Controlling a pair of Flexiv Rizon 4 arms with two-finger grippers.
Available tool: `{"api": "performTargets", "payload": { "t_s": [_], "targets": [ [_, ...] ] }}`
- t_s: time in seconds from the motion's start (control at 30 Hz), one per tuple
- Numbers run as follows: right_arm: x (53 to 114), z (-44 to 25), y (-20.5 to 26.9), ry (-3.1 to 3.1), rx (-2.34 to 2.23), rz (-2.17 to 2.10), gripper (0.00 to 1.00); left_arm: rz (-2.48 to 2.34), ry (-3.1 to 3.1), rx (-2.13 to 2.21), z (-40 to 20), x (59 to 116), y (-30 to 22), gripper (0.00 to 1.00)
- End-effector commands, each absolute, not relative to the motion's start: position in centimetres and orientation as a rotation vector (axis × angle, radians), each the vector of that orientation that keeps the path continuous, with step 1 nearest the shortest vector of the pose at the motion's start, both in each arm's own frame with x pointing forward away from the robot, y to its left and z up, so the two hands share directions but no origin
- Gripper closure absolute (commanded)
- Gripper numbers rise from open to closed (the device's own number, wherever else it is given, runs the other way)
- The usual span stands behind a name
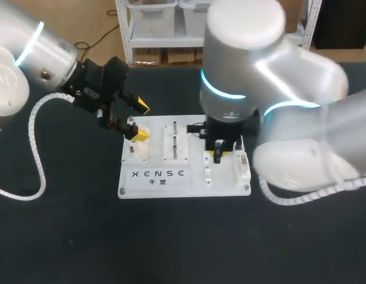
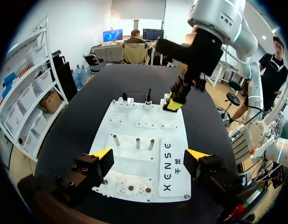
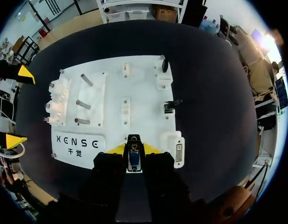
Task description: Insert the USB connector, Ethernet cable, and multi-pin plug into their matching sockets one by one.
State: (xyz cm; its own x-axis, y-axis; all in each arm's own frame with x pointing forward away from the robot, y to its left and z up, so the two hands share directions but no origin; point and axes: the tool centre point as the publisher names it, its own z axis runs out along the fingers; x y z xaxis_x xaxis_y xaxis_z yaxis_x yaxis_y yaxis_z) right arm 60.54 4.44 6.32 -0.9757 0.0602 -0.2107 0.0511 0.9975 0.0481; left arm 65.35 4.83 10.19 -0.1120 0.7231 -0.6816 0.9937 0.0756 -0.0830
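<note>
A white socket board (image 1: 159, 177) lies in the middle of the black table. My right gripper (image 3: 133, 151) stands over the board's right part, shut on a small black plug with a blue insert (image 3: 133, 157), apparently the USB connector. In the head view the right gripper (image 1: 218, 155) points straight down at the board. A white multi-pin socket (image 3: 178, 151) sits just beside the right gripper. Two black plugs (image 3: 169, 106) (image 3: 165, 65) rest further ahead on the board (image 3: 144, 93). My left gripper (image 1: 140, 121) hovers open and holds nothing over the board's left end (image 2: 148, 126).
Three metal pegs (image 2: 137, 142) stand on the board ahead of the left gripper (image 2: 149, 156). Small white fixtures (image 1: 173, 141) run along the board's middle. Black table surface (image 1: 183, 236) surrounds the board on all sides.
</note>
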Motion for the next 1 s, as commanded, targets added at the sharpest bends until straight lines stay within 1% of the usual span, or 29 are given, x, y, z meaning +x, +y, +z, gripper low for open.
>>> {"api": "performTargets", "payload": {
  "t_s": [0.03, 0.33, 1.0],
  "targets": [
    [59.2, 8.3, 1.5, 2.862, 0.099, 0.074, 1.0, -0.76, 1.893, 1.698, 10.2, 65.4, 4.8, 0.0],
    [58.5, 8.4, -1.2, 2.866, 0.147, -0.002, 1.0, -0.76, 1.893, 1.698, 10.2, 65.4, 4.8, 0.0],
    [59.2, 6.6, -1.3, 2.858, 0.164, -0.017, 1.0, -0.76, 1.893, 1.698, 10.2, 65.4, 4.8, 0.0]
  ]
}}
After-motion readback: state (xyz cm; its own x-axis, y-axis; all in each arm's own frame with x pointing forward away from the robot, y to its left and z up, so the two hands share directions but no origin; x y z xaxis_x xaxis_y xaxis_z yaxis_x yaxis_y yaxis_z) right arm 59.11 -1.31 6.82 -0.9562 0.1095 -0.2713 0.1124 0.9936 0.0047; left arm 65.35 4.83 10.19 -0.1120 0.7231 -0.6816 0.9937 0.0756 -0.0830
